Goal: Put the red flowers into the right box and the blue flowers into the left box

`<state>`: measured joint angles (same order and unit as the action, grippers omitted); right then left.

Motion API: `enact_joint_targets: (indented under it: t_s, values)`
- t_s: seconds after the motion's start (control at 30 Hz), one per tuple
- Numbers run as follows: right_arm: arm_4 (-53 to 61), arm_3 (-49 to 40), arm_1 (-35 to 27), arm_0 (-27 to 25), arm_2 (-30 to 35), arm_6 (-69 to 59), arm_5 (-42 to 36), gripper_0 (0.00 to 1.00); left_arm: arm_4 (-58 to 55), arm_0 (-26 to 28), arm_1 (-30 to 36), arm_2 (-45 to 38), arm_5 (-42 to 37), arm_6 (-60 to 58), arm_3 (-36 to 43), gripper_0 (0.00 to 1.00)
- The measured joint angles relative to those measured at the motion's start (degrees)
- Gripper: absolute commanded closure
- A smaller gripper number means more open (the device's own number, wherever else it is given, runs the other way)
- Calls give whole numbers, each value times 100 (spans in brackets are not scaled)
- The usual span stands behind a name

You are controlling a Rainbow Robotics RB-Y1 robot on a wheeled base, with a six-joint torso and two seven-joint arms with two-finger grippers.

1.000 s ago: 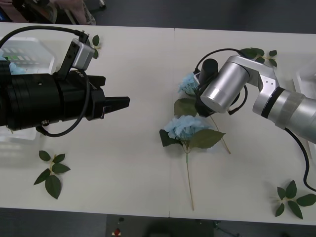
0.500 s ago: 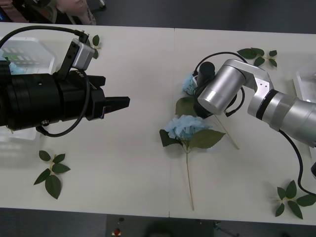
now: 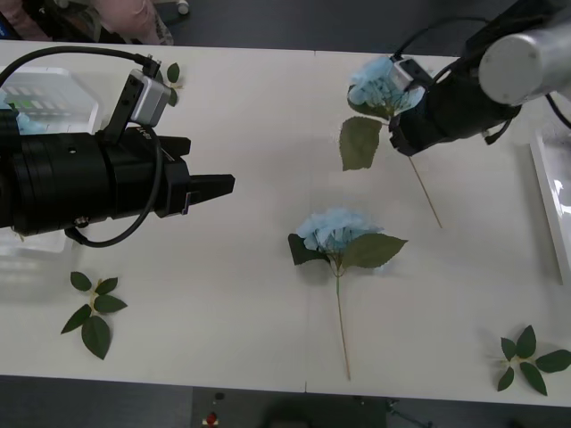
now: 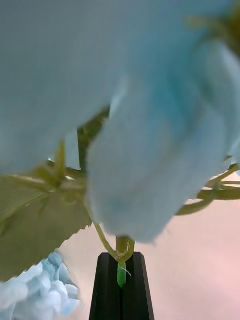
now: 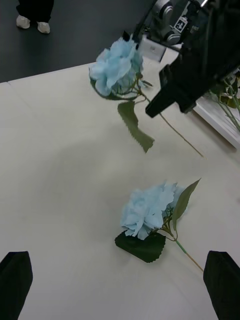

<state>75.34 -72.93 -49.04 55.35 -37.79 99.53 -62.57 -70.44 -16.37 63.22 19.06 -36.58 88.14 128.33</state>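
My right gripper [image 3: 399,135] holds a blue flower [image 3: 378,82] by its stem above the back right of the table. The stem hangs down and one leaf droops. In the right wrist view the black fingers [image 4: 121,287] are shut on the green stem, with the pale-blue head [image 4: 150,125] close above. A second blue flower [image 3: 335,230] lies flat mid-table, also seen from the left wrist [image 5: 147,210]. My left gripper [image 3: 219,185] hovers open at the left, pointing toward it. The left box [image 3: 76,89] sits behind the left arm. The right box [image 3: 549,192] shows its rim at the right edge. The red flowers are out of view.
Loose green leaf sprigs lie at the front left [image 3: 94,312], the front right [image 3: 531,357] and the back left [image 3: 171,76]. The left arm's bulky black body [image 3: 80,183] covers much of the table's left side. Thin green stems [image 5: 229,97] lie in the right box.
The right arm has lifted the blue flower off the table and carried it back and to the right. The left arm and the other blue flower have not moved.
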Motion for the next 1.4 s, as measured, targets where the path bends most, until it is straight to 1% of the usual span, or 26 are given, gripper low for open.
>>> enact_joint_targets:
  t_s: [0.1,0.17,0.3,0.43,0.53,0.67,0.73,0.8,0.97,1.1,1.13,1.17,1.2,1.23,1.33,1.4]
  values:
    - [1012,220,-138,0,593,1264,-266,100,0,0,0,0,0,0,0,0]
    - [1765,434,-133,-1,866,1988,-358,100,0,0,0,0,0,0,0,0]
    - [2431,538,-113,-76,1258,3055,-539,100,0,5,-3,5,-3,0,-4,0]
    - [2954,499,215,-425,2017,3179,-723,100,-29,173,-149,154,48,0,-56,0]
    - [3091,357,651,-769,2684,3179,-739,100,-245,323,-321,-35,66,-14,-50,0]
    - [3105,254,1292,-1076,3274,3164,-994,100,-616,321,-763,-605,-705,-414,-116,0]
    - [3104,255,1576,-1161,3413,3138,-1062,100,-738,215,-1096,-669,-831,-613,-352,0]
    - [3056,254,1822,-1211,3485,3124,-1101,100,-836,39,-1481,-548,-886,-624,-728,0]
    - [2836,248,2253,-1217,3501,3124,-849,100,-559,-496,-2467,209,-878,-623,-1730,0]
    - [2836,206,2486,-1217,3452,3124,-486,100,-273,-834,-3030,668,-868,-623,-2207,0]
    - [2836,183,2518,-1217,3404,3124,-410,100,-228,-897,-3141,729,-856,-623,-2295,10]
    - [2836,161,2543,-1217,3345,3124,-334,100,-180,-953,-3243,769,-826,-622,-2375,39]
    - [2836,137,2563,-1217,3280,3124,-243,100,-130,-999,-3331,792,-798,-622,-2442,92]
    - [2836,112,2580,-1217,3205,3124,-139,100,-66,-1046,-3416,808,-779,-622,-2510,100]
    - [2836,19,2606,-1217,2974,3124,153,100,45,-1193,-3593,851,-759,-621,-2706,100]
    - [2836,-33,2606,-1217,2836,3121,304,100,3,-1271,-3624,916,-602,-621,-2815,100]
